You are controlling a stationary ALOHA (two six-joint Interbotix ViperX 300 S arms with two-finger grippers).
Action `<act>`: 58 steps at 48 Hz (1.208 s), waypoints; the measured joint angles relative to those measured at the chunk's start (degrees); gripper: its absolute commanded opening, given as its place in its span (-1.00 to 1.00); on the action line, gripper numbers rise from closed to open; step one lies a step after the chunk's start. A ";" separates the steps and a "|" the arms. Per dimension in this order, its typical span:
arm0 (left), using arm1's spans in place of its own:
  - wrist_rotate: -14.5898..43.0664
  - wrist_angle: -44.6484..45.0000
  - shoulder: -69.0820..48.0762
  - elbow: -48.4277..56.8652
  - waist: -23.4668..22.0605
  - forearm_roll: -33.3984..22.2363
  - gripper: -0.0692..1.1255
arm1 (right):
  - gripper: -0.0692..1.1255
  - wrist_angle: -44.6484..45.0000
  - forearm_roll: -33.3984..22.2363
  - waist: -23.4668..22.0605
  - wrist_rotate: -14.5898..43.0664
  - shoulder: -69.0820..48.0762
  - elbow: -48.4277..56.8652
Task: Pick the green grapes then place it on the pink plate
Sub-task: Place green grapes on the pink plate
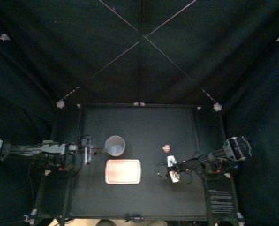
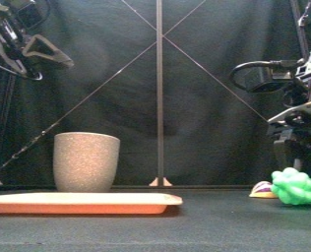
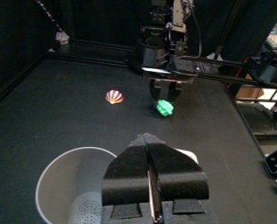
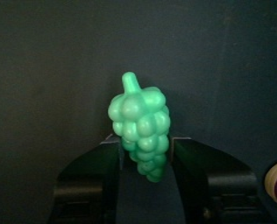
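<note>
Pink tray (image 2: 80, 203) lies flat at the front, its face bare, beside the left gripper's (image 3: 152, 142) jaws, which are clenched together on nothing. Just under those jaws stands the tall grey cup (image 2: 88, 162), upright, showing its pale inner wall. A small striped toy (image 3: 115, 97) lies near the right gripper (image 4: 145, 147). The green grapes (image 4: 141, 131) rest on the table between its parted jaws, stem pointing away from the wrist.

Green grapes (image 2: 292, 187), a knobbly bunch with a short stem, rest on the desk (image 2: 211, 224) at right. The pink plate (image 2: 80, 204) lies flat left of middle, well apart.
</note>
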 measured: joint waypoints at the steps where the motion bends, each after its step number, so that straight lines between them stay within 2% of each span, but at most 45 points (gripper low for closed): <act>1: 0.09 0.00 0.00 0.00 0.00 0.00 -0.60 | 0.08 -0.09 0.09 0.00 0.09 0.00 -0.18; 22: 0.18 0.00 0.00 0.62 0.00 -0.09 -0.60 | 0.06 -1.49 0.35 0.35 0.18 1.49 -12.66; 38: 0.09 0.00 0.00 0.62 0.79 0.00 -0.60 | 0.06 -11.34 0.18 -2.37 0.00 17.23 -28.65; 48: 0.18 -0.09 0.00 0.88 1.41 0.00 -0.60 | 0.06 -12.13 0.70 -4.04 0.18 27.95 -37.35; 58: 0.18 0.00 -0.09 1.49 1.49 0.00 -0.60 | 0.08 -8.96 3.60 -5.19 0.53 30.85 -42.63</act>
